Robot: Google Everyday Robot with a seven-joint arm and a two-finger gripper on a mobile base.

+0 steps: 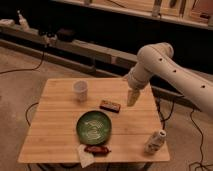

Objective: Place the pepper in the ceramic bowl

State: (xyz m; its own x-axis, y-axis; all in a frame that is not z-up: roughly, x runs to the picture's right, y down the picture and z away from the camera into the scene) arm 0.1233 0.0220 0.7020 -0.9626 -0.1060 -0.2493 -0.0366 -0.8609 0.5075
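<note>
The green ceramic bowl (93, 125) sits on the wooden table (55, 130), toward the front middle. The small dark red pepper (96, 149) lies just in front of the bowl near the table's front edge, partly on a white napkin (84, 155). My gripper (132, 97) hangs from the white arm over the right rear part of the table, to the right of a flat reddish-brown bar (110, 105) and well away from the pepper. It holds nothing that I can see.
A small white cup (80, 90) stands at the back left of the table. A white bottle (155, 141) stands near the front right corner. Behind the table runs a long low shelf with cables and boxes (60, 37).
</note>
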